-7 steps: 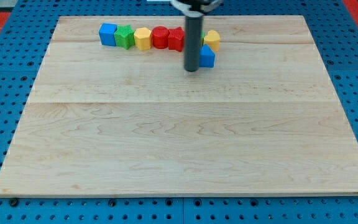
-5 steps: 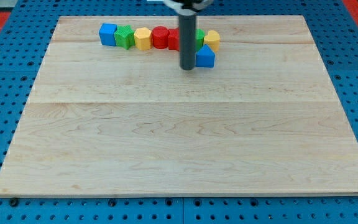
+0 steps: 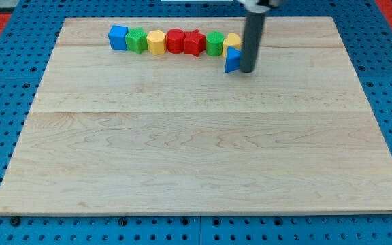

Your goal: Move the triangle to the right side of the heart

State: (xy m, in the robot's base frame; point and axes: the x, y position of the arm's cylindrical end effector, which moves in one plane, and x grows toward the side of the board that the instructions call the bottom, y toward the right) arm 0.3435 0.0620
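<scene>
Blue triangle [image 3: 231,60] near surface's [image 3: 182,156] top edge, right of centre, just below row. Yellow heart [image 3: 232,41] touching it from above, at row's right end. My tip [image 3: 248,71] hard against triangle's right side, rod hiding part of it. No claw on this rig; nothing spread or pinching. Tip on that side suits leftward shove, wrong for task: likely needs to circle round. Rest of row leftward: green block [image 3: 214,43], red star-like block [image 3: 194,42], red block [image 3: 175,41], yellow block [image 3: 156,42], green block [image 3: 137,40], blue block [image 3: 118,37].
</scene>
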